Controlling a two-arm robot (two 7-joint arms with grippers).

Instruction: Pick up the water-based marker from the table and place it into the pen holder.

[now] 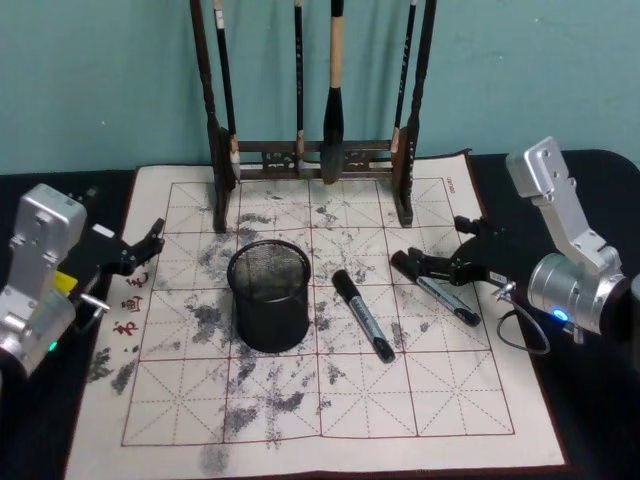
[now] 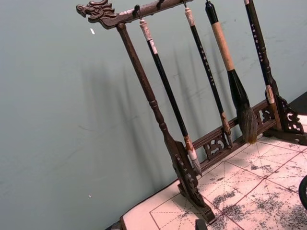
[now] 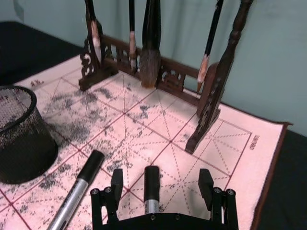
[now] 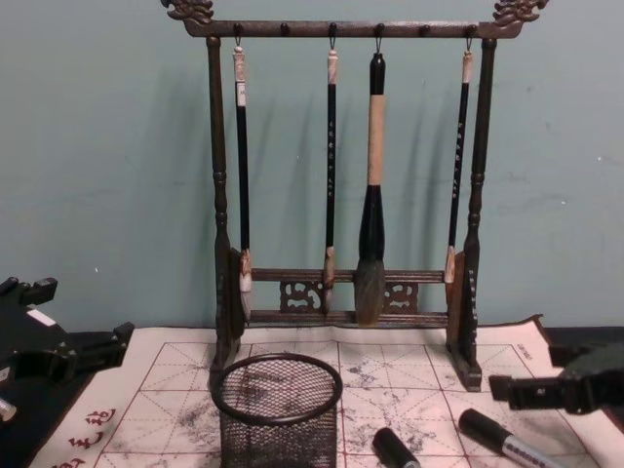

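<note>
Two black-capped, grey-barrelled markers lie on the cream grid mat (image 1: 450,400). One marker (image 1: 362,315) rests just right of the black mesh pen holder (image 1: 268,295). The other marker (image 1: 440,290) lies further right, and my right gripper (image 1: 430,245) hovers low over its cap end, open. In the right wrist view this marker (image 3: 151,188) sits between the spread fingers (image 3: 116,181), the first marker (image 3: 79,184) beside it and the pen holder (image 3: 19,139) beyond. My left gripper (image 1: 140,245) stays open at the mat's left edge, holding nothing. The chest view shows the pen holder (image 4: 278,409) and both marker caps (image 4: 395,450).
A tall dark wooden brush rack (image 1: 310,155) hung with several brushes stands at the mat's back edge, in front of a teal wall. The dark tabletop (image 1: 600,420) borders the mat. The mat's front strip is bare apart from ink stains.
</note>
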